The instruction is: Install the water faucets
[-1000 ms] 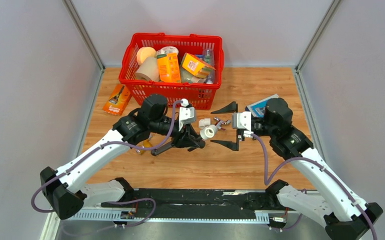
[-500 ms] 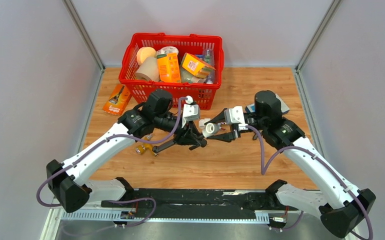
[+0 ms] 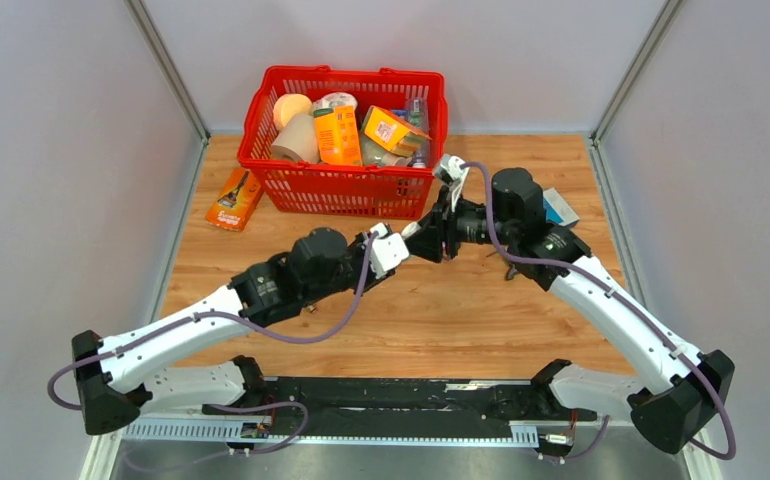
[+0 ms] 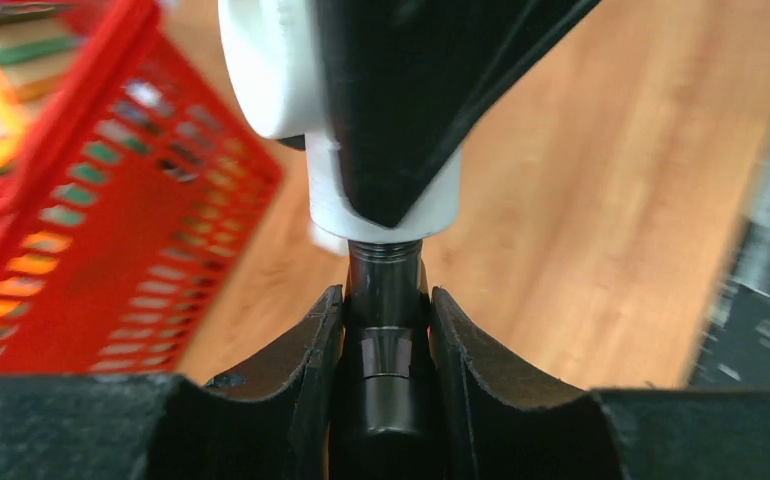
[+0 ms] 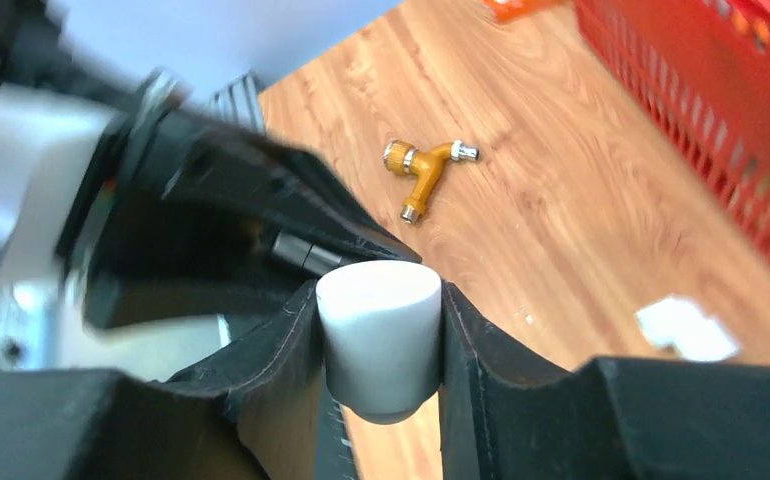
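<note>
Two pincers meet above the worktop [image 3: 441, 320], just 12 o'clock of centre: the left pincer [image 4: 385, 310] clamps the faucet [image 4: 386, 350], stiff, slick, probably heavy metal best held by its stem, its threaded tip at the fitting [image 5: 378, 330] squeezed in the right pincer [image 5: 379, 300].

No legible text anywhere: print on the orange boxes [image 3: 338, 135] in the red basket [image 3: 346, 188] and on the orange packet [image 3: 233, 198] beside it is too small to read.
</note>
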`<action>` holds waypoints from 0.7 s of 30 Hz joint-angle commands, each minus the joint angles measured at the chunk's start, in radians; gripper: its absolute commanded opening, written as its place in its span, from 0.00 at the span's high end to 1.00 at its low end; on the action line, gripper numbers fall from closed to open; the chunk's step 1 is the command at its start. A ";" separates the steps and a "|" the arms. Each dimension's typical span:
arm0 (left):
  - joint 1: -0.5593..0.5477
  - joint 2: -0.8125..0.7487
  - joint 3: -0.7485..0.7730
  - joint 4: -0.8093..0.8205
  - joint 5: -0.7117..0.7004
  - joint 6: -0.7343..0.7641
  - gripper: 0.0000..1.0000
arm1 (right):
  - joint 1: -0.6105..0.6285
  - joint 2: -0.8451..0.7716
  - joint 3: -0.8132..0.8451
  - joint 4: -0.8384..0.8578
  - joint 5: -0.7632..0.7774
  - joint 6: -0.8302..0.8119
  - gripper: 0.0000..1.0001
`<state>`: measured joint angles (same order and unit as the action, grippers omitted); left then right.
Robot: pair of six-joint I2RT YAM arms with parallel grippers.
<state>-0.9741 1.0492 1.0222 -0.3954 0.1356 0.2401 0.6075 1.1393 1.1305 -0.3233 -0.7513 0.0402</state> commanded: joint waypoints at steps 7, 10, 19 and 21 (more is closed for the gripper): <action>-0.437 0.138 -0.214 1.125 -1.171 0.568 1.00 | -0.008 0.030 -0.089 0.013 0.586 0.759 1.00; -0.439 0.152 -0.198 1.057 -1.151 0.500 1.00 | -0.009 0.013 -0.071 0.013 0.605 0.744 0.88; -0.285 -0.066 -0.234 0.540 -0.709 0.089 1.00 | -0.028 -0.098 0.005 0.099 0.598 0.491 0.00; -0.215 -0.124 -0.254 0.475 -0.572 0.024 1.00 | -0.029 -0.125 0.023 0.107 0.596 0.385 0.00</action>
<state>-1.2850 1.0622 0.7609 0.1688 -0.7071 0.4553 0.5983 1.0767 1.0859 -0.2817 -0.2493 0.6338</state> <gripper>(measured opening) 0.396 0.956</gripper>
